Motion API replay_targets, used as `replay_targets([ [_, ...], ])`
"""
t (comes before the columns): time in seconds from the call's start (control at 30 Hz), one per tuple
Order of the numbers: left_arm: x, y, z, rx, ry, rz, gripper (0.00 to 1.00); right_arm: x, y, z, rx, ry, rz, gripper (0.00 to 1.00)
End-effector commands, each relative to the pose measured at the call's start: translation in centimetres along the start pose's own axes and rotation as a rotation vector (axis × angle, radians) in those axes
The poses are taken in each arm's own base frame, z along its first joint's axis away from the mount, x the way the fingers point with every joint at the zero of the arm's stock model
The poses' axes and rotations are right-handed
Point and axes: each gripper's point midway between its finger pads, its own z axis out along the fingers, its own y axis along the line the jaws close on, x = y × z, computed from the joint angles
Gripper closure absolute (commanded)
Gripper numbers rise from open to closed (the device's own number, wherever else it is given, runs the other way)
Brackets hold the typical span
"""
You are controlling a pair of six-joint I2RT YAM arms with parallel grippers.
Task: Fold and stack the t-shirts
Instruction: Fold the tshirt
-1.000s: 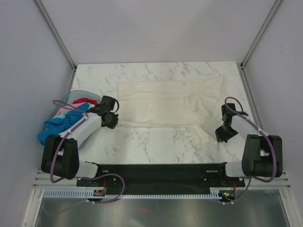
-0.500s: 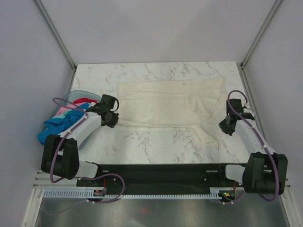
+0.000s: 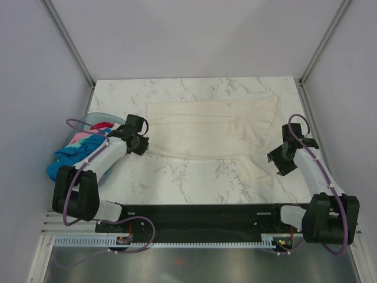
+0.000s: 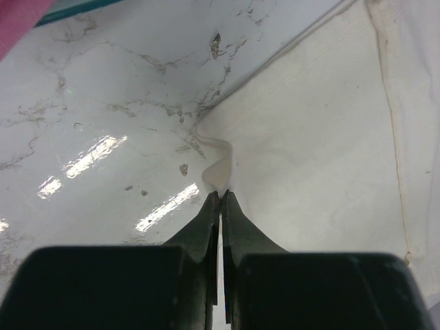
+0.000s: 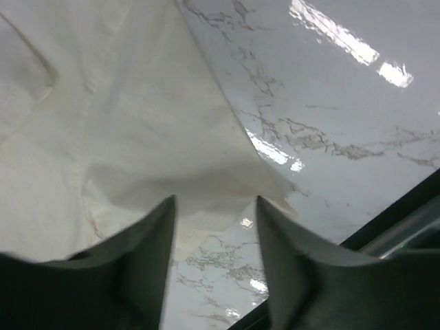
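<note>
Starting the fold, I reckon, on the cream t-shirt [image 3: 206, 127] spread flat on the desk [image 3: 194, 171]; my left fingers [image 4: 206, 220] pinch its near-left corner; my right fingers [image 5: 148, 254] hang wide above the near-right flap; next I should lower and close them there.

Bright, even light from above; glare on the glossy surface [image 3: 194, 174] in both wrist views.

The top view is sharp and evenly lit, with only soft, short shadows beneath the arms and along the near edge of the shirt [image 3: 200, 127]. In the left wrist view white streaks of glare lie on the surface at the left, and the left jaws are a dark, soft-edged mass at the bottom. In the right wrist view glare flares at the top right and below the shirt's edge. The right jaws are blurred and grey, and faint shadow marks the shirt's folds.
</note>
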Motion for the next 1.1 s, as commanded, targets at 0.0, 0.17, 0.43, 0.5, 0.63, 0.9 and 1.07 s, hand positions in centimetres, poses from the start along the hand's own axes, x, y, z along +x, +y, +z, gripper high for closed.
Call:
replay_targets([
  [0.0, -1.1, -1.1, -0.5, 0.036, -0.036, 0.024, 0.98, 0.9, -1.0, -1.1, 0.04, 0.031, 0.12, 0.32],
  [0.17, -0.8, -0.9, -0.5, 0.038, -0.02, 0.023, 0.98, 2.1, -1.7, -0.9, 0.073, 0.071, 0.227, 0.24],
  [0.43, -0.8, -0.8, -0.6, 0.044, -0.025, 0.03, 0.98, 4.2, -1.9, -0.3, 0.104, 0.159, 0.391, 0.45],
  [0.5, -0.8, -0.9, -0.6, 0.045, -0.025, 0.03, 0.98, 4.0, -1.9, -0.3, 0.102, 0.149, 0.432, 0.45],
  [0.63, -0.7, -0.8, -0.5, 0.047, -0.02, 0.033, 0.98, 3.5, -1.9, -0.1, 0.117, 0.125, 0.519, 0.45],
  [0.9, -0.5, -0.8, -0.2, 0.05, -0.014, 0.038, 0.98, 4.0, -1.6, 1.5, 0.129, 0.166, 0.602, 0.44],
  [1.07, -0.5, -1.0, -0.3, 0.058, -0.015, 0.039, 0.98, 4.0, -2.0, 2.3, 0.147, 0.159, 0.619, 0.43],
])
